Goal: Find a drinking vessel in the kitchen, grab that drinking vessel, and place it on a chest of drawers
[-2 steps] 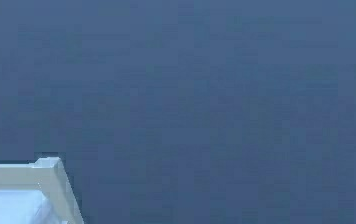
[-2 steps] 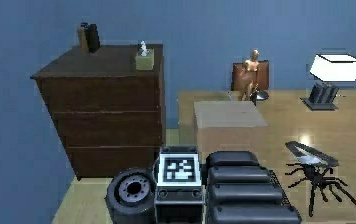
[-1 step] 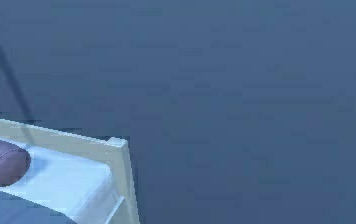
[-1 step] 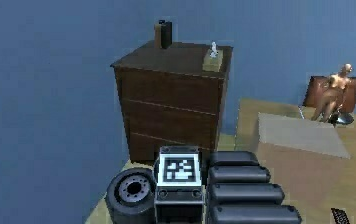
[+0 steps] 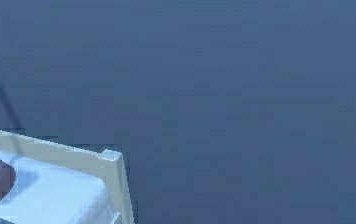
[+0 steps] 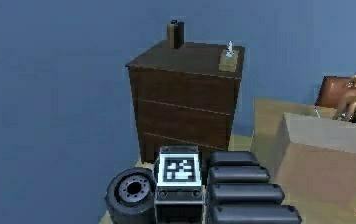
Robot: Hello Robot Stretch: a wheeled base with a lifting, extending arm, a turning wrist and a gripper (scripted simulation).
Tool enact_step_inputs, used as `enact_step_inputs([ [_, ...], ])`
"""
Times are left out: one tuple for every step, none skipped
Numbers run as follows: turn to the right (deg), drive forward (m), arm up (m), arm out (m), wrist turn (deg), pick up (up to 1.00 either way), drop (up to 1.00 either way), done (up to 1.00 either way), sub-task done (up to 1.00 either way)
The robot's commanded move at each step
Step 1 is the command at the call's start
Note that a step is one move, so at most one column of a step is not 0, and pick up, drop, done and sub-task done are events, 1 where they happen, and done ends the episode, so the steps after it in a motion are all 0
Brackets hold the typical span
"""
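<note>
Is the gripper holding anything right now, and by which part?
Cannot tell: the gripper can't be made out in the arm side view. A dark cup stands on the dresser.

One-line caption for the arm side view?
Brown chest of drawers against a blue wall, small dark cylinder and pale object on top, tan box beside.

One chest of drawers (image 6: 186, 100) shows three drawer fronts (image 6: 184, 128); atop it stand one dark cup (image 6: 174, 33) and, perhaps, one statuette (image 6: 227, 57).
</note>
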Motion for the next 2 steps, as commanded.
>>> enact_step_inputs([
  [45.0,0.0,0.0,0.0,0.0,0.0,0.0,0.0,0.0],
  [15.0,0.0,0.0,0.0,0.0,0.0,0.0,0.0,0.0],
])
